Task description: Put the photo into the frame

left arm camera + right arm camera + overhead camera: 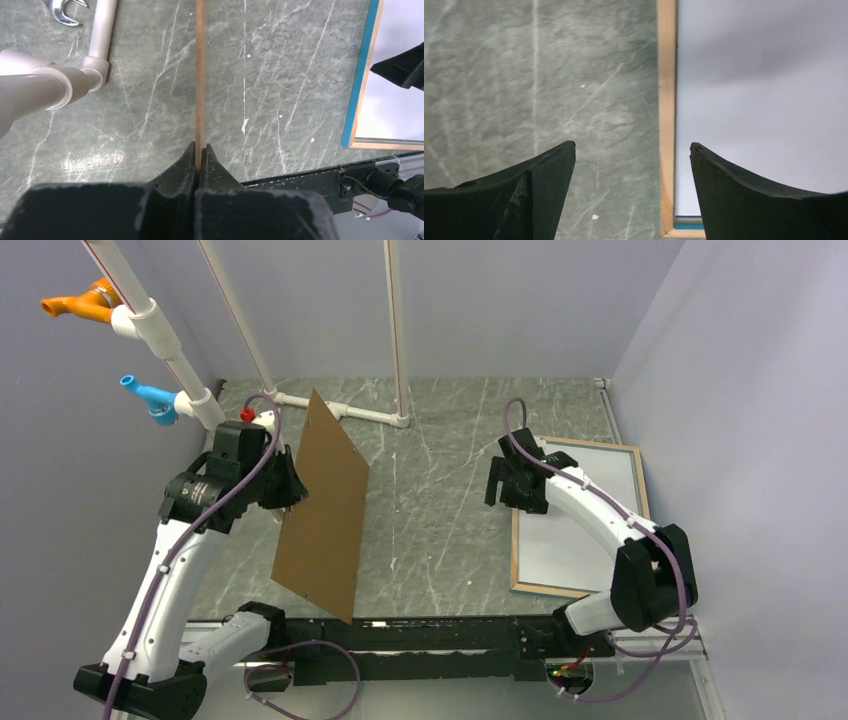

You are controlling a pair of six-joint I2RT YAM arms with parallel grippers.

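My left gripper (pixel 290 486) (pixel 199 147) is shut on the edge of a plain brown backing board (pixel 325 510) (pixel 200 75), which it holds upright and tilted above the table's left half. The frame (pixel 590 444) (pixel 361 75) (pixel 667 100) lies flat at the right, light wood face up, with a blue side edge. A plain white surface (pixel 575 540) (pixel 764 100) fills it; I cannot tell whether this is the photo's back, and no printed side shows. My right gripper (pixel 506 490) (pixel 633 145) hangs open over the frame's left rail, which lies between its fingers, untouched.
White PVC pipes (pixel 160 335) (pixel 97 45) rise at the back left with an orange clamp (pixel 80 302) and a blue clamp (pixel 150 398). A wrench (pixel 65 10) lies by the pipe foot. A black rail (pixel 440 640) runs along the near edge. Walls close in left and right.
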